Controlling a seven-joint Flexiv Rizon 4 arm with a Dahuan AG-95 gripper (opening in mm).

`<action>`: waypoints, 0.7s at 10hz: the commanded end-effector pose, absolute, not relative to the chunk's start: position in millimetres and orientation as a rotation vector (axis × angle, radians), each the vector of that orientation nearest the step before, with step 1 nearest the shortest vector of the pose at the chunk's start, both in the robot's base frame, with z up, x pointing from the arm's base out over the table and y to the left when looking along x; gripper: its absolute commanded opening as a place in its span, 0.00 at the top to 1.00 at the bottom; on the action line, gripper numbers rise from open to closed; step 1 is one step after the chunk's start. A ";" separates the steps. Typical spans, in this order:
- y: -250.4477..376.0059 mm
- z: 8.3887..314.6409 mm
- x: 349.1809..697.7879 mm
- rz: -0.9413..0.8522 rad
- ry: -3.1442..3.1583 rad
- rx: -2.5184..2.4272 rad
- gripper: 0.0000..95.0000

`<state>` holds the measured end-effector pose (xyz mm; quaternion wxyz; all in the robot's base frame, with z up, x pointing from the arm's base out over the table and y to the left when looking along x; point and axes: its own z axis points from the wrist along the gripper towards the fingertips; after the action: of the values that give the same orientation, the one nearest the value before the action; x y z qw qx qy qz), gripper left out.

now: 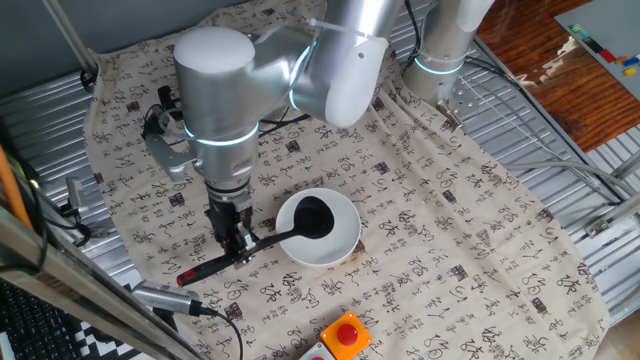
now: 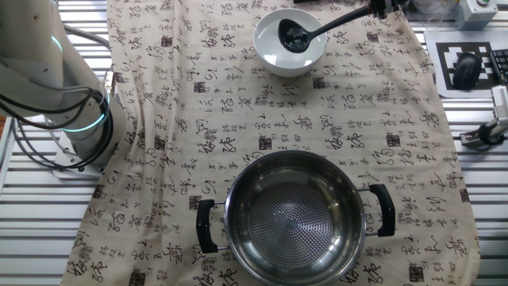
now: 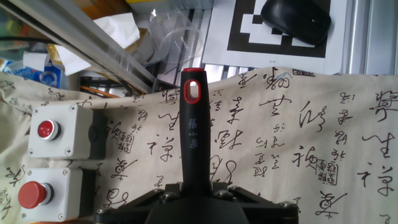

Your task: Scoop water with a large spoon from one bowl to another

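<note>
Hand (image 1: 238, 243) clamped on large spoon (image 1: 262, 243) mid-handle; cup sunk in white bowl (image 2: 290, 41), top centre of the other fixed view. Handle runs out toward upper right. Steel bowl (image 2: 295, 218) sits well apart, lower centre, likely next stop.

- Arm (image 1: 300, 70): fat rounded links in matte silver-grey, with a glossy white cover on one link
- A thin ring of cyan light circled each visible joint, including the one at the base column (image 2: 75, 119)
- Wrist narrowed to a grey cylinder, then a black gripper (image 1: 238, 240) of blocky metal parts
- Black cables looped beside the wrist and trailed around the base
- Hand view showed black angled gripper plates with small silver screws
</note>
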<state>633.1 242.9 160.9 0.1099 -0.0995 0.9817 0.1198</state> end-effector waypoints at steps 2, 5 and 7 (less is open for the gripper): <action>243.9 161.6 632.0 0.372 2.891 -0.252 1.00; 243.8 161.6 632.1 0.387 2.895 -0.236 1.00; 243.3 161.1 632.7 0.334 2.893 -0.297 1.00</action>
<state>632.8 243.7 161.3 0.1040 -0.0905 0.9824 0.1261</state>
